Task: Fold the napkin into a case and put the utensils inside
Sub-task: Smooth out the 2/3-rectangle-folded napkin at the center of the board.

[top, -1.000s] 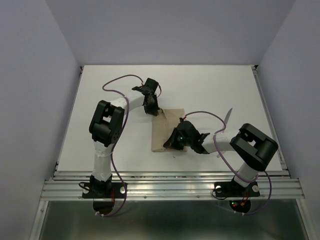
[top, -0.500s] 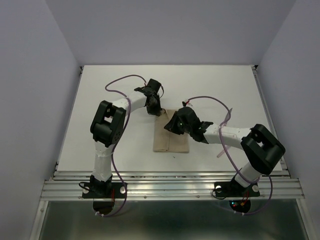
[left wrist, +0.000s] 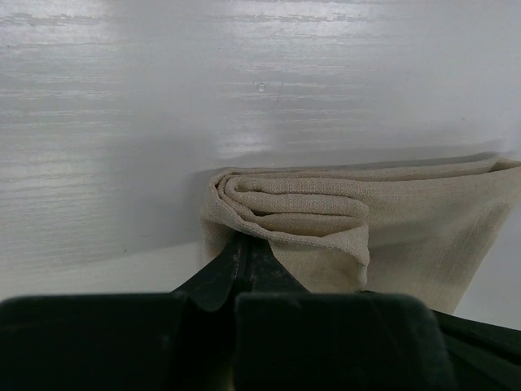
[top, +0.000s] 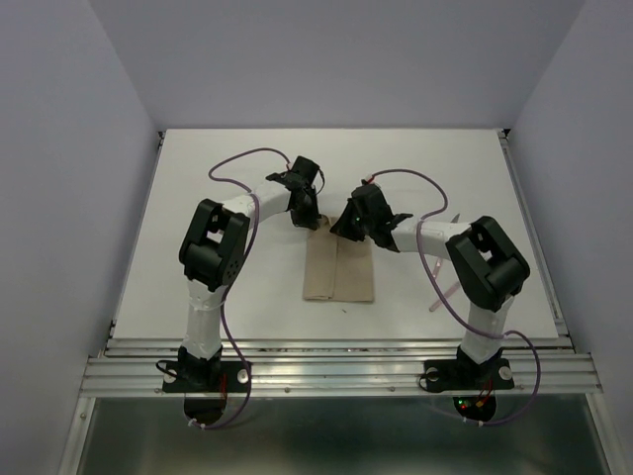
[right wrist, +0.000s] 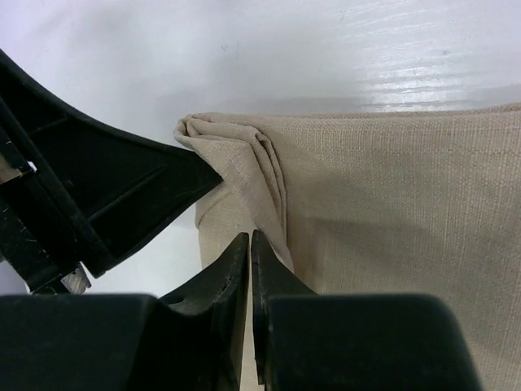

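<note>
Our left claw (left wrist: 242, 238) is closed, its two tips pinched on the rolled corner of the napkin (left wrist: 423, 212). The left wrist view shows several layers curling there, which the overhead view cannot resolve. Our right claw (right wrist: 250, 236) has its tips drawn almost together, with a thin slit between them, on a ridge of bunched folds at the same far edge of the cloth. We cannot make out how much fabric sits inside that slit. The right wrist view shows how close the claws are: the left one's black finger fills its left side, just beside that gathered corner.

From overhead we see what neither wrist shows: the whole napkin as a folded oblong with a crease down its length. It lies flat near the middle of the counter (top: 445, 168), with both claws at its far end. The utensils (top: 436, 297) lie toward the right edge, apart from the cloth and crossed by the right forearm. Only thin pale slivers show, and we cannot tell the fork from the other piece.
</note>
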### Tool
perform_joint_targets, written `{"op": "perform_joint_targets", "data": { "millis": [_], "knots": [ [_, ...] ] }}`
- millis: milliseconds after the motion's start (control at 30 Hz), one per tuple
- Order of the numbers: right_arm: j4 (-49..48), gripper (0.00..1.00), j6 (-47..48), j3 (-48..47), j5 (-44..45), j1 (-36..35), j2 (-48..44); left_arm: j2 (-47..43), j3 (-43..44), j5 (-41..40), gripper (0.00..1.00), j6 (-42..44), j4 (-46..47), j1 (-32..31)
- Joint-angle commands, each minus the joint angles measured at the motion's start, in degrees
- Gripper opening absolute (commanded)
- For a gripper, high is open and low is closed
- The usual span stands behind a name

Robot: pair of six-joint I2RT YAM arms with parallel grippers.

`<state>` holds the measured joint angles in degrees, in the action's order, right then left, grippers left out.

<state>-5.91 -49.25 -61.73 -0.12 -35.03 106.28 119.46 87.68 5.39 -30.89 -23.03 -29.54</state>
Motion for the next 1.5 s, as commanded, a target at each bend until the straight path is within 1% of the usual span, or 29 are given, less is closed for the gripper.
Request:
{"op": "perform_joint_targets", "data": {
  "millis": [0, 167, 700, 900, 1067, 1267, 1300, 1467],
  "knots": [
    [-0.59, 0.09, 1.88, -3.83, -2.78, 0.48, 1.03, -0.46, 0.21, -0.47, 0.00, 0.66, -1.58, -0.34],
    [-0.59, 0.09, 2.15, -5.15, -3.04, 1.53, 2.44, -0.46, 0.39, -0.38, 0.00, 0.66, -1.67, -0.34],
    [0.81, 0.08, 2.32, -9.19, -3.92, 1.54, 5.17, -0.28, 1.00, -0.29, 0.00, 0.66, -2.11, -0.34],
    [2.75, 0.08, 3.11, -10.16, -0.32, 1.54, 5.69, -0.46, 0.92, -0.29, 0.00, 0.66, -2.11, -0.34],
    [2.92, 0.08, 3.46, -9.90, -0.14, 3.29, 6.66, -1.07, 0.39, -0.12, 0.00, 0.66, -1.93, -0.34],
    [2.84, 0.08, 4.25, -9.98, -0.14, 3.82, 7.63, -2.12, 0.47, -0.29, 0.00, 0.84, -2.11, -0.34],
    [2.84, 0.07, 4.25, -9.98, 1.42, 3.82, 7.63, -2.21, 0.48, -0.12, 0.00, 0.84, -2.11, -0.43],
    [2.84, 0.07, 4.96, -9.81, 2.23, 3.82, 8.15, -3.44, 0.48, -0.03, 0.00, 1.01, -2.55, -0.43]
  ]
}}
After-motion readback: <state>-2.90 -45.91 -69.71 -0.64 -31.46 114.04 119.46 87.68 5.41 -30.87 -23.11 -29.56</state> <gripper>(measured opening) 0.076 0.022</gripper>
